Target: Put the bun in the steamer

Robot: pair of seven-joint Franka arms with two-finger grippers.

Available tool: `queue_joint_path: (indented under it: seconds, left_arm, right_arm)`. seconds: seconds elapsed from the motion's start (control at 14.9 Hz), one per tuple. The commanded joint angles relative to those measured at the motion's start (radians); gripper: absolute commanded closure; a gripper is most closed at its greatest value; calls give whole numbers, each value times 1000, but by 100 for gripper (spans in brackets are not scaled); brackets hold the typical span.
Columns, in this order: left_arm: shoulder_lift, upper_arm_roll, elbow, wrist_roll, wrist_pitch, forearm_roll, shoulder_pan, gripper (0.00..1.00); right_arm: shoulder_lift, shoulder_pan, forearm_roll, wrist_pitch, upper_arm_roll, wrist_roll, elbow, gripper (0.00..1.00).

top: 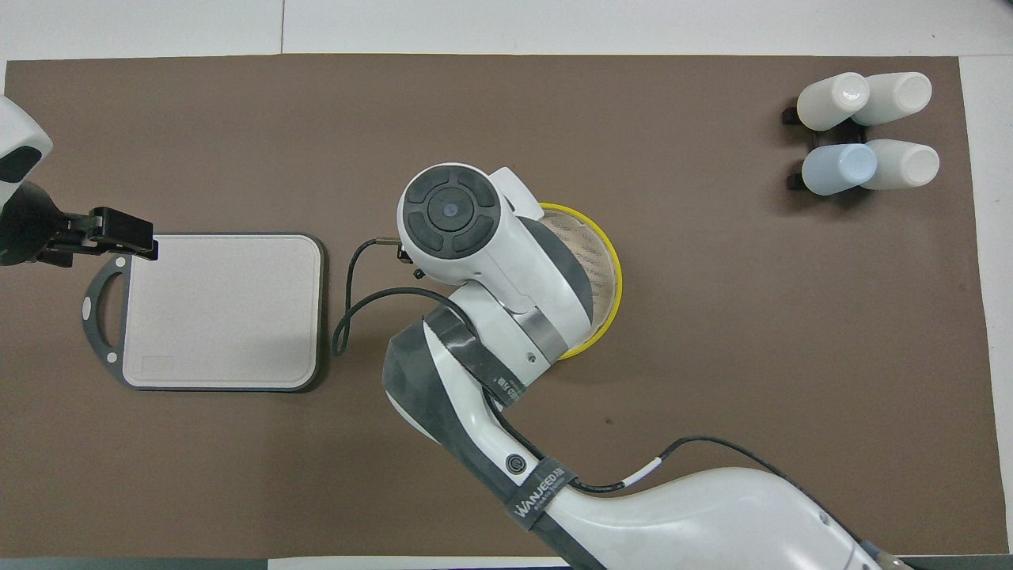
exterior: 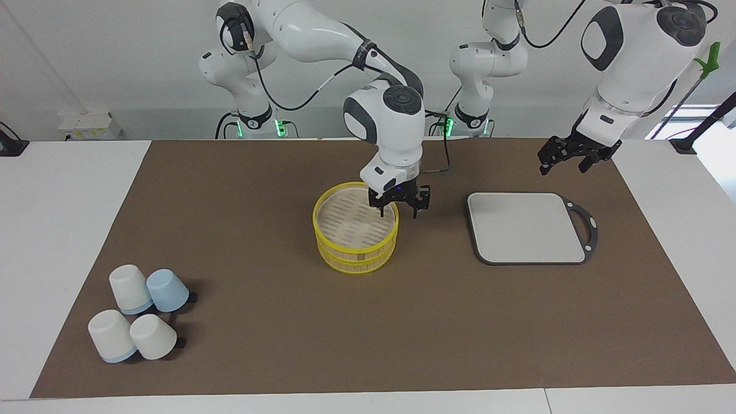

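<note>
The bamboo steamer (exterior: 355,230), two yellow-rimmed tiers with a slatted pale top, stands mid-table. In the overhead view only part of its rim (top: 611,269) shows past the arm. My right gripper (exterior: 399,211) is higher than the steamer's rim, on the side toward the left arm's end. Its fingers are apart, with neither finger (exterior: 382,210) inside the rim. No bun shows in either view. My left gripper (exterior: 563,167) waits open and empty in the air, over the handle end of the grey tray (exterior: 523,227). It also shows in the overhead view (top: 130,236).
The grey tray (top: 221,317) with a black handle lies toward the left arm's end of the brown mat. Several white and pale-blue cups (exterior: 141,319) stand upside down toward the right arm's end, farther from the robots; they also show in the overhead view (top: 866,131).
</note>
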Motion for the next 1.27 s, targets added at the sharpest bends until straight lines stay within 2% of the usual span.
queue_joint_path:
  seconds: [0.0, 0.27, 0.54, 0.87, 1.07, 1.21]
  left_arm:
    - [-8, -3, -12, 10, 22, 25, -1, 0]
    - [3, -4, 0, 12, 20, 23, 1, 0]
    - [3, -4, -2, 12, 20, 21, 1, 0]
    - [3, -4, -2, 10, 17, 21, 4, 0]
    - [3, -4, -2, 10, 17, 21, 4, 0]
    - [3, -4, -3, 12, 19, 21, 4, 0]
  right_arm:
    - [-97, -121, 1, -66, 12, -154, -32, 0]
    - [-155, -293, 4, -140, 12, -527, -29, 0]
    - [-211, -431, 4, -236, 12, -753, -31, 0]
    - [-287, -571, 4, -394, 10, -819, -93, 0]
    - [-378, -638, 4, -323, 10, -831, -225, 0]
    - [-381, -665, 4, -315, 10, -833, -233, 0]
